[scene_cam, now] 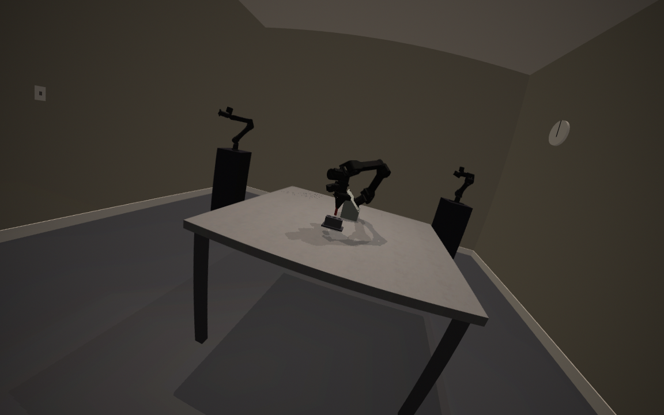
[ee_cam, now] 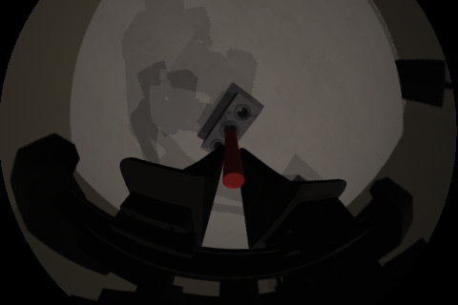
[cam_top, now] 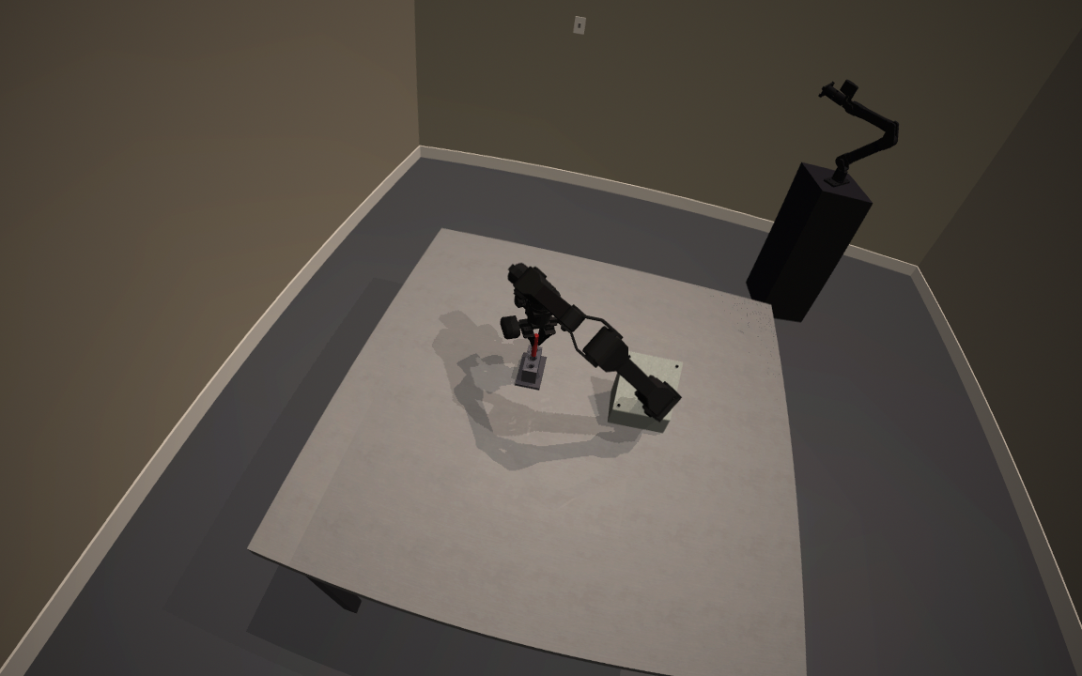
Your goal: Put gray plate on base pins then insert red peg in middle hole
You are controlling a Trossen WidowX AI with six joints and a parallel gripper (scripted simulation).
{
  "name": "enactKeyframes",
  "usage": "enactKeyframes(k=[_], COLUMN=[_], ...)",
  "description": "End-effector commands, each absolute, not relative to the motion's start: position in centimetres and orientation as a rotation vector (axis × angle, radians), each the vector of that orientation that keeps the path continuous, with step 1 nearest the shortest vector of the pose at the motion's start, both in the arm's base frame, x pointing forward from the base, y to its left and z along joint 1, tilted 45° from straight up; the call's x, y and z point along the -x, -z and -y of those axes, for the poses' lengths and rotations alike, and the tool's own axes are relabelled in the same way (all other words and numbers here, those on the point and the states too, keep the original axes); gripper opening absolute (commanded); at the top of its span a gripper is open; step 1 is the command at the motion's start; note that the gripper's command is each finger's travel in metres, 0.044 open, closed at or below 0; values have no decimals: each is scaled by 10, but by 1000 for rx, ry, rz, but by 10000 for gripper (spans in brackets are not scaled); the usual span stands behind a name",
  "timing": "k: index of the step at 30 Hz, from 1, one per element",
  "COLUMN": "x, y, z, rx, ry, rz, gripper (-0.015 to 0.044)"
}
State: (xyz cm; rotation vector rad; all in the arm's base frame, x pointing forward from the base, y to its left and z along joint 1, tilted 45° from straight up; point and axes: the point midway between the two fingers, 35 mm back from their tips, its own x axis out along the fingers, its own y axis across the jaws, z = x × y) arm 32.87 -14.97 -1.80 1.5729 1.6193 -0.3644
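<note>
The gray plate [cam_top: 537, 367] [ee_cam: 253, 109] appears to lie flat on the dark gray base [cam_top: 527, 386] [scene_cam: 331, 227] [ee_cam: 233, 89]. Three round holes show in a row in the wrist view. My gripper [cam_top: 537, 338] [scene_cam: 336, 206] [ee_cam: 231, 151] is above the plate, shut on the red peg [cam_top: 534, 345] [scene_cam: 335, 212] [ee_cam: 233, 164]. The peg stands nearly upright between the fingertips. In the wrist view its lower end overlaps the middle hole. I cannot tell whether the tip is inside the hole or just above it. The fingers partly hide the near end of the plate.
A pale block [cam_top: 672, 377] [scene_cam: 350, 212] with dark corner dots stands beside the base, under the arm's lower links. The arm casts shadows on the table [cam_top: 579, 538] [scene_cam: 272, 227]. Black pedestals [cam_top: 810, 243] [scene_cam: 230, 177] with other arms stand beyond the table.
</note>
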Motion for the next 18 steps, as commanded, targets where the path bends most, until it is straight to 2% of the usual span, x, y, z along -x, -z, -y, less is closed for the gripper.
enactKeyframes(k=[1,18], x=[-329,-329], y=[18,22], z=[150,147], rx=[-1565,-1570], ry=[361,363], rz=[-1618,-1619], gripper=[0,0])
